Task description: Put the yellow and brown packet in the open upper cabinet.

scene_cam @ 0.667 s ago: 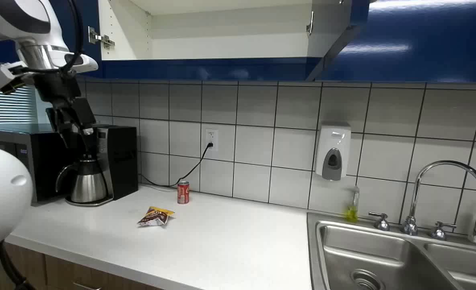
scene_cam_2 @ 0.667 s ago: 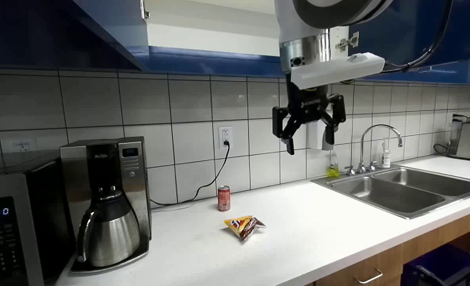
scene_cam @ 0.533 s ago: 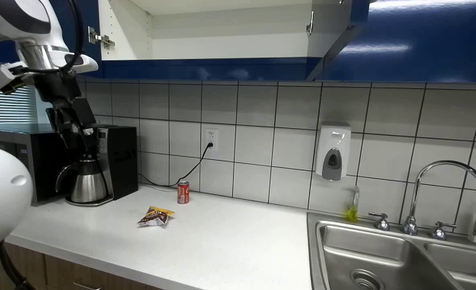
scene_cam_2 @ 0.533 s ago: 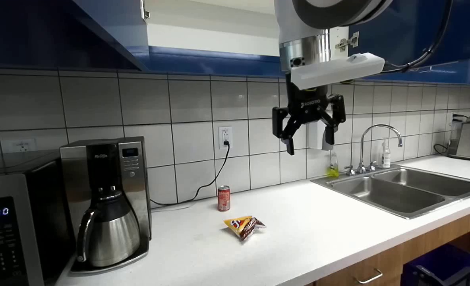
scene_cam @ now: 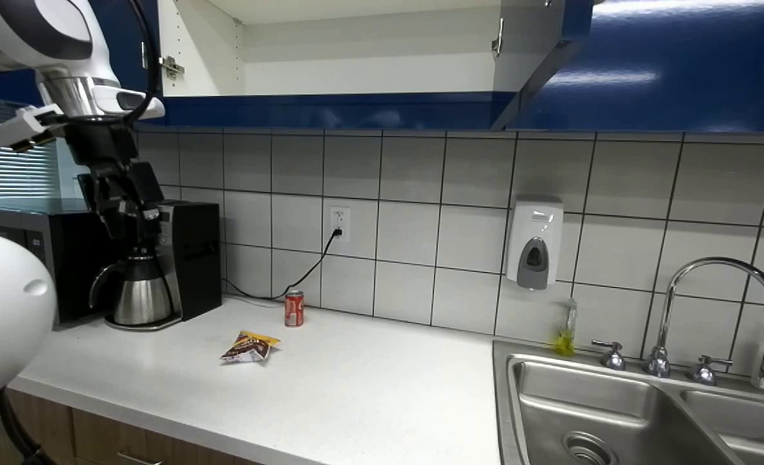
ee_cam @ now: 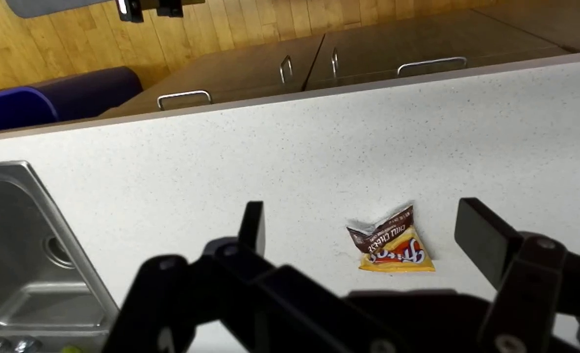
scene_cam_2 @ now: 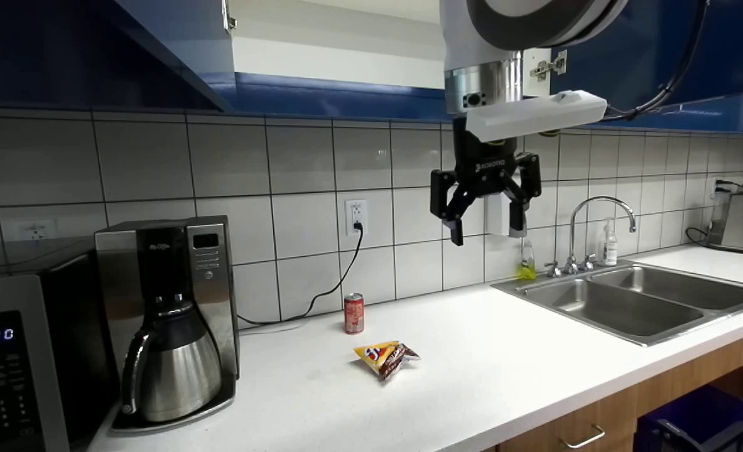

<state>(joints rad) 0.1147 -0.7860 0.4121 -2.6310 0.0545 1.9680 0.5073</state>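
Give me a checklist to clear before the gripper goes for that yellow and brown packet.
1. Gripper open: ok; its fingers stand wide apart with nothing gripped.
2. Packet uncovered: ok; it lies on the countertop with nothing on top.
3. Gripper down at packet height: not ok; it hangs well above the countertop.
4. Red can apart from the packet: ok; it stands upright, and both exterior views show a gap between them.
5. Upper cabinet open: ok; a door is swung out and the pale interior shows.
6. Room on the cabinet's bottom: cannot tell; the blue lower edge hides it.
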